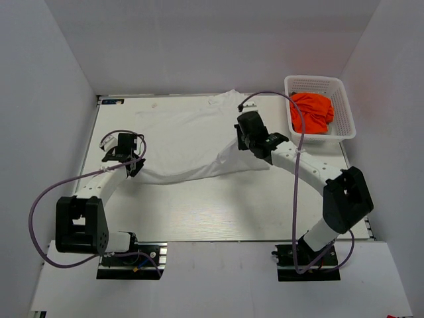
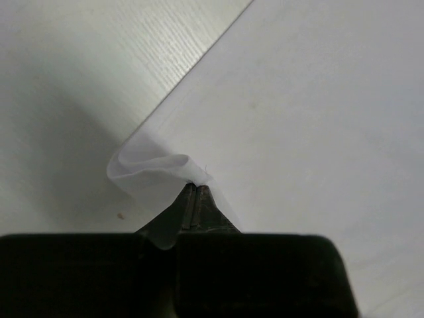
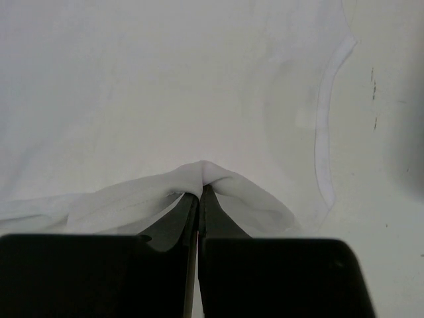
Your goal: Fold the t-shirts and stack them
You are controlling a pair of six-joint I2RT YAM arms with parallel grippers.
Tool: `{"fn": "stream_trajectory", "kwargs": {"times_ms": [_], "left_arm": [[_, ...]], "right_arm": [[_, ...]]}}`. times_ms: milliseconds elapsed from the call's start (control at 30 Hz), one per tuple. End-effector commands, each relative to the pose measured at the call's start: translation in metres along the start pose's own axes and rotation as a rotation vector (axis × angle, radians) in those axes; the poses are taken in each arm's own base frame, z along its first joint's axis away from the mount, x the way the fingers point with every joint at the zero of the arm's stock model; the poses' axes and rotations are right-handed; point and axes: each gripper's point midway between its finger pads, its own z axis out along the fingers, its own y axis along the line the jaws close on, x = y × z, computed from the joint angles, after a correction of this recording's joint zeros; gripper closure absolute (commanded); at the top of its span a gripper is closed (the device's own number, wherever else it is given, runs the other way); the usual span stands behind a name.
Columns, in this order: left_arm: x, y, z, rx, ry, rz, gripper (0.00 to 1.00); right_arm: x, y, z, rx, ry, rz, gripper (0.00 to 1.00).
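**Both pairs of fingers clamping the white shirt**

The plain white soft cloth t-shirt (image 1: 185, 132) is lying spread across the far half of the pale wood-grain bench (image 1: 218, 212), its collar pointing to the right. Its near edge is sagging in a curve between the two arms.

The left fingers (image 2: 192, 209) are pressing fully together on a thin edge of this white cloth. A small curled fold is bulging just beyond their tips, and bare bench is showing past it on the left.

The right fingers (image 3: 192, 212) are likewise clenching tight, pinching a raised ridge of the same shirt. Cloth is bunching on both sides of the tips, and the ribbed collar band is curving away at the right of that wrist view.

The bright orange cloth t-shirt (image 1: 311, 111) is sitting crumpled inside the white plastic mesh basket (image 1: 348, 112) at the bench's far right corner, well apart from both arms and touched by neither.
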Motion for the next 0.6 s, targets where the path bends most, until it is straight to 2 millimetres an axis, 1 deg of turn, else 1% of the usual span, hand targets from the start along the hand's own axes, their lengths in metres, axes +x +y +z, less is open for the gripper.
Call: {"fn": "stream_trajectory", "kwargs": {"times_ms": [0, 67, 100, 133, 167, 200, 233, 267, 333, 367, 400, 433, 467, 500, 533, 567], "left_arm": [[-0.022, -0.009, 0.000, -0.025, -0.055, -0.028, 1.00], [-0.027, -0.011, 0.003, -0.039, -0.069, -0.027, 1.00], [-0.033, -0.016, 0.003, -0.036, -0.083, -0.031, 1.00], [-0.034, -0.015, 0.009, -0.054, -0.075, -0.032, 1.00], [-0.037, -0.017, 0.012, -0.064, -0.083, -0.042, 1.00], [-0.043, -0.021, 0.012, -0.069, -0.093, -0.042, 1.00], [-0.042, -0.021, 0.020, -0.093, -0.088, -0.034, 1.00], [-0.048, -0.030, 0.022, -0.084, -0.095, -0.038, 1.00], [-0.052, -0.032, 0.030, -0.114, -0.101, -0.021, 1.00], [-0.061, -0.043, 0.031, -0.106, -0.107, -0.025, 1.00], [-0.056, -0.038, 0.046, -0.150, -0.080, -0.023, 0.99], [-0.053, -0.037, 0.052, -0.177, -0.059, -0.010, 0.95], [-0.057, -0.047, 0.055, -0.171, -0.049, -0.020, 0.77], [-0.047, -0.038, 0.073, -0.235, -0.010, -0.034, 0.63], [-0.042, -0.028, 0.076, -0.294, 0.026, -0.034, 0.45], [-0.053, -0.033, 0.080, -0.299, 0.020, -0.057, 0.20]], "right_arm": [[-0.039, -0.003, 0.011, -0.030, -0.073, -0.009, 1.00], [-0.047, -0.003, 0.019, -0.044, -0.079, -0.015, 1.00], [-0.044, -0.003, 0.030, -0.060, -0.058, -0.012, 1.00], [-0.047, -0.007, 0.033, -0.057, -0.059, -0.011, 1.00], [-0.061, -0.005, 0.033, -0.066, -0.082, -0.008, 1.00], [-0.052, -0.010, 0.048, -0.058, -0.047, -0.019, 1.00], [-0.054, -0.010, 0.050, -0.061, -0.043, -0.024, 1.00], [-0.069, -0.010, 0.051, -0.071, -0.069, -0.022, 1.00], [-0.053, -0.014, 0.075, -0.064, -0.008, -0.048, 1.00], [-0.054, -0.015, 0.087, -0.054, 0.000, -0.046, 1.00], [-0.052, -0.019, 0.100, -0.038, 0.024, -0.045, 1.00], [-0.066, -0.019, 0.102, -0.039, 0.000, -0.038, 1.00], [-0.057, -0.021, 0.118, -0.029, 0.029, -0.027, 1.00], [-0.077, -0.020, 0.121, -0.033, -0.015, -0.016, 1.00], [-0.060, -0.024, 0.144, -0.028, 0.032, -0.010, 0.95], [-0.059, -0.027, 0.150, -0.019, 0.051, 0.022, 0.78]]}}
